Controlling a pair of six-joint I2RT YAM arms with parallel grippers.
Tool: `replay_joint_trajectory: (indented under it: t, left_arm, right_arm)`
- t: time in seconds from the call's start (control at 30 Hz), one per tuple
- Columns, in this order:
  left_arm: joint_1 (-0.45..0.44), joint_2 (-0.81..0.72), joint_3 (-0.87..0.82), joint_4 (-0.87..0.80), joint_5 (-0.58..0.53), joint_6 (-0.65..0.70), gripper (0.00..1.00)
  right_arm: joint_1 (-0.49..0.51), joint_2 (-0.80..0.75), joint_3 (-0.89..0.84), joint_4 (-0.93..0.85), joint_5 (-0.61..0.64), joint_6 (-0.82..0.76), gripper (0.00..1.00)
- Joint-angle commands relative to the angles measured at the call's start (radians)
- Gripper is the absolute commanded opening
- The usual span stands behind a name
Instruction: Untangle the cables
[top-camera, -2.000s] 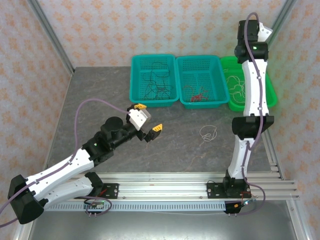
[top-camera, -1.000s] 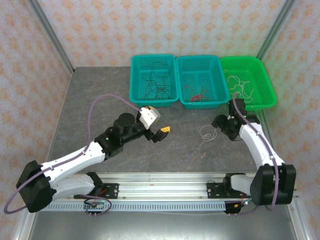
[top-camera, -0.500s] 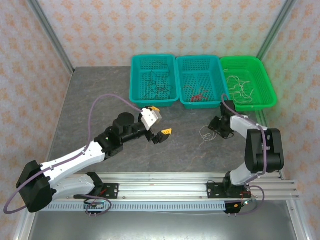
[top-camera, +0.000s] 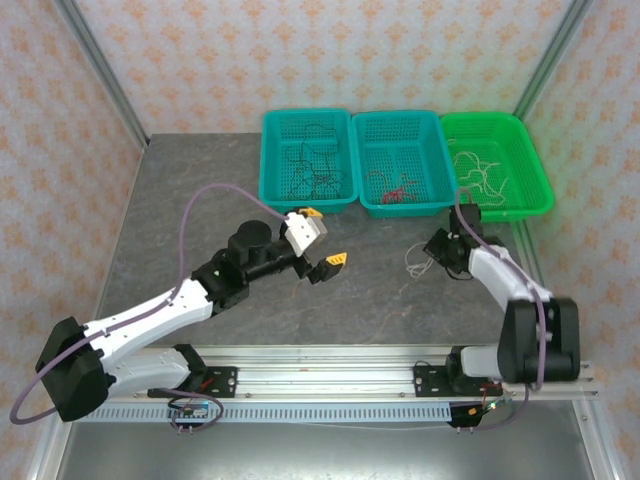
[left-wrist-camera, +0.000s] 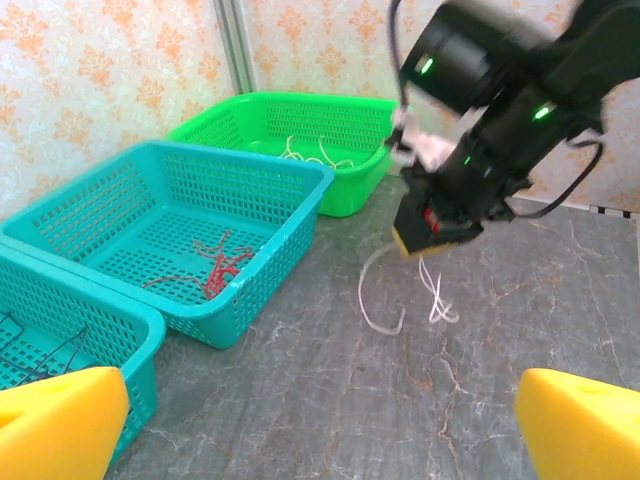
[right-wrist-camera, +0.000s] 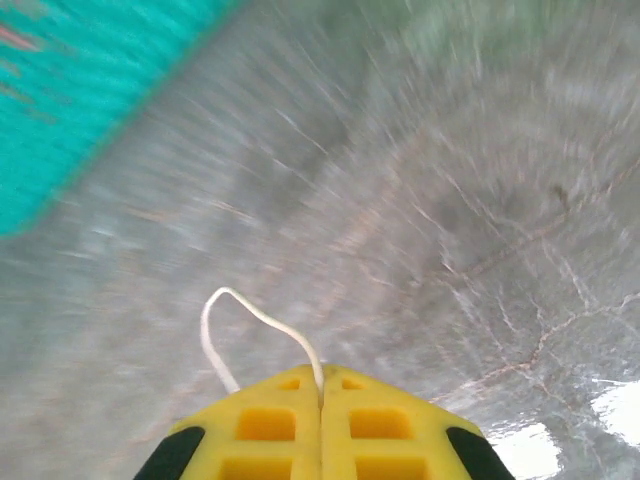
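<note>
A thin white cable (top-camera: 415, 263) trails onto the grey table right of centre, its upper end lifted. My right gripper (top-camera: 436, 246) is shut on that end; the right wrist view shows the cable (right-wrist-camera: 262, 317) looping out from between the closed yellow fingertips (right-wrist-camera: 320, 388). My left gripper (top-camera: 322, 238) hovers open over the table centre, apart from the cable, with yellow fingers (left-wrist-camera: 55, 420) wide and nothing between them. From the left wrist, the right gripper (left-wrist-camera: 430, 232) holds the white cable (left-wrist-camera: 376, 312) hanging to the table. Black cables (top-camera: 310, 172), red cables (top-camera: 398, 190) and white cables (top-camera: 480, 176) lie in the baskets.
Three baskets stand in a row at the back: a teal one (top-camera: 306, 114) with black cables, a teal one (top-camera: 396, 116) with red cables, a green one (top-camera: 482, 117) with white cables. A metal rail (top-camera: 330, 360) runs along the near edge.
My right arm swung down from over the green basket to the table and its jaws closed on the white cable, raising one end. My left gripper drifted slightly right, still open.
</note>
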Motion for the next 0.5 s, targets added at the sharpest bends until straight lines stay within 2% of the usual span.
replay_joint_trajectory:
  t: [0.0,0.23,0.37,0.47]
  left_arm:
    - [-0.006,0.008,0.039,0.044,-0.006,0.022,1.0]
    - [-0.007,0.008,0.047,0.051,-0.001,0.012,1.0]
    - [-0.009,-0.014,0.042,0.041,-0.007,0.008,1.0]
    - [-0.009,-0.036,0.035,0.029,-0.012,-0.001,1.0]
  right_arm:
    - [0.003,-0.177,0.006,0.06,0.043,0.052,0.0]
    - [0.0,-0.342,0.098,0.091,0.183,0.091,0.0]
    - [-0.015,-0.323,0.149,0.203,0.248,0.149,0.0]
    - [-0.083,-0.265,0.153,0.351,0.226,0.254,0.0]
